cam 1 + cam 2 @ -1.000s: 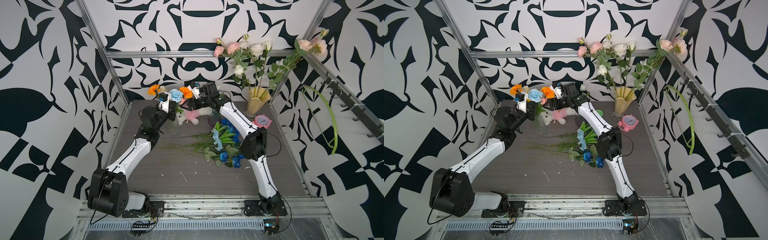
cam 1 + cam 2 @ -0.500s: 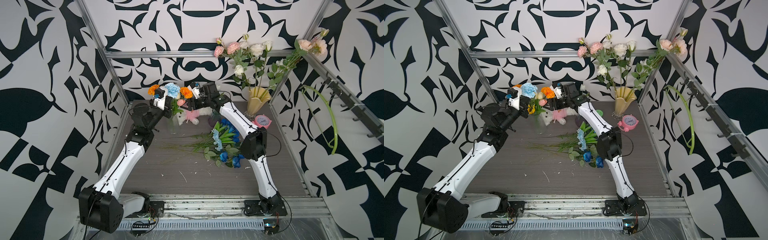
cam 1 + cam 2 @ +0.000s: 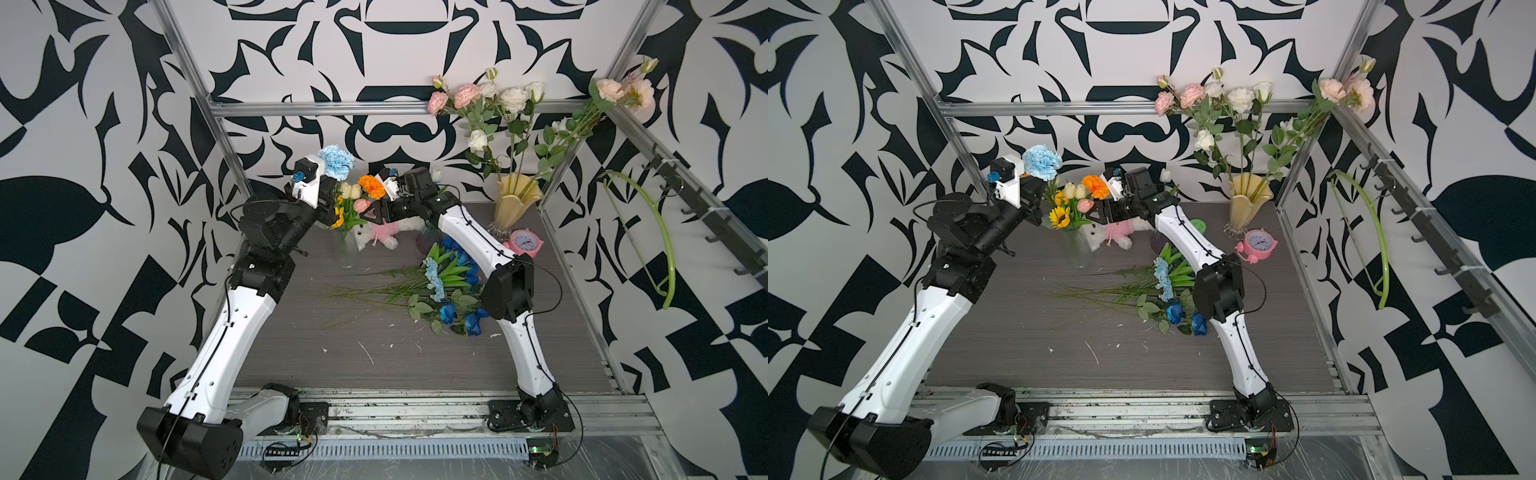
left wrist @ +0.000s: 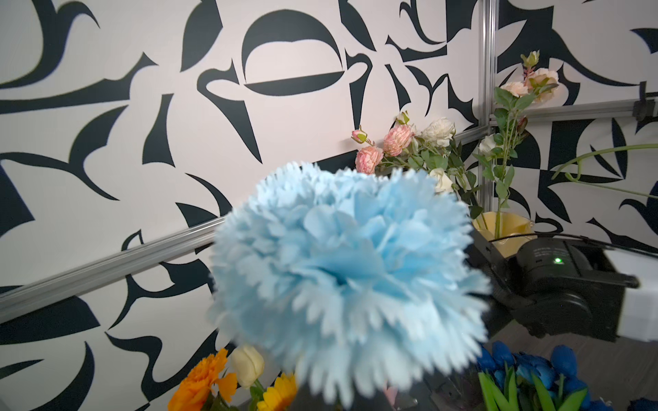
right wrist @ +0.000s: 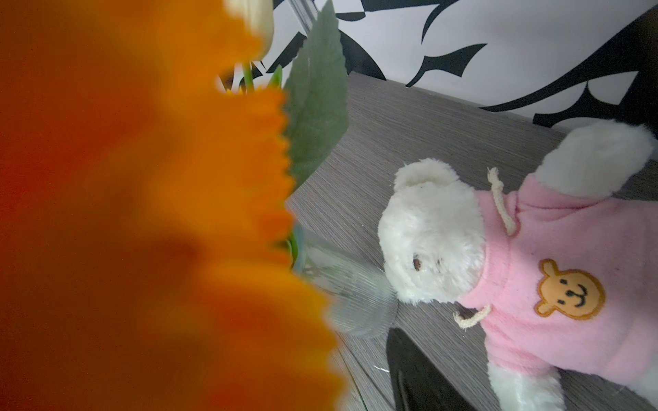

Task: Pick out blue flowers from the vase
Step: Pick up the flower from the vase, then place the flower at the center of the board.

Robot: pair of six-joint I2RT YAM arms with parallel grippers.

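My left gripper point(image 3: 329, 204) is shut on the stem of a pale-blue carnation point(image 3: 336, 162), held high over the clear glass vase point(image 3: 345, 249). The flower's head fills the left wrist view point(image 4: 349, 277) and hides the jaws. In the vase stand an orange marigold point(image 3: 371, 185), cream tulips point(image 3: 349, 190) and yellow sunflowers point(image 3: 338, 216). My right gripper point(image 3: 372, 212) is open beside that bunch, just above the vase; one black finger point(image 5: 420, 373) shows, and the marigold point(image 5: 142, 213) hides the other. More blue flowers point(image 3: 451, 286) lie heaped on the table under the right arm.
A white teddy bear in a pink top point(image 3: 386, 235) lies behind the glass vase. At the back right stand a yellow vase of pink and white roses point(image 3: 515, 203) and a pink alarm clock point(image 3: 525, 243). A green curved stem point(image 3: 660, 232) hangs on the right rail.
The left arm has risen and drawn back to the left, lifting the pale-blue carnation up out of the bunch. The right arm has stayed where it was.
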